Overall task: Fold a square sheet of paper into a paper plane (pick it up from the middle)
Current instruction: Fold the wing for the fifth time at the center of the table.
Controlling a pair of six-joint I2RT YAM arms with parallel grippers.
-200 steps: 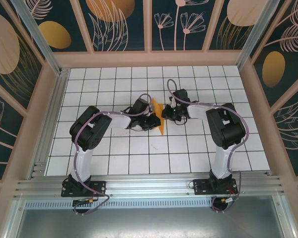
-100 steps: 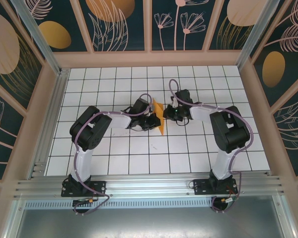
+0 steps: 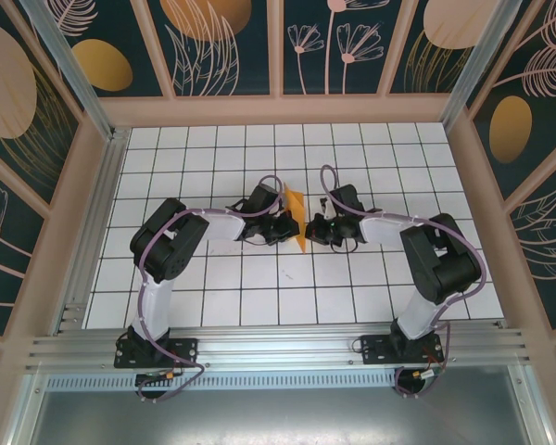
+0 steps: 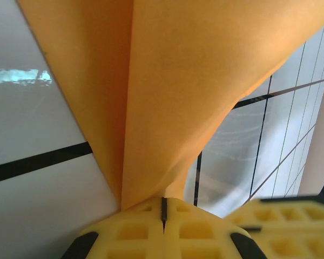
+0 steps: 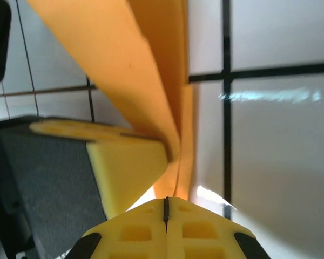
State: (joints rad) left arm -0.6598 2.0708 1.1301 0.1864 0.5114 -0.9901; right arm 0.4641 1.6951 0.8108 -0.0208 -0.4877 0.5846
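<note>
Left end effector point(image 4: 163, 208), right end effector point(image 5: 166, 202) pinching creased square sheet of paper point(image 3: 295, 221) mid-desk; light, floppy; gripping near crease seeming safest.

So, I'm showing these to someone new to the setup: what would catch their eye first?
The orange paper, folded and standing up at the middle of the white tiled table, stands out at once. The left gripper and the right gripper meet there from either side, each shut on it, yellow fingertips pinching its creased layers.
</note>
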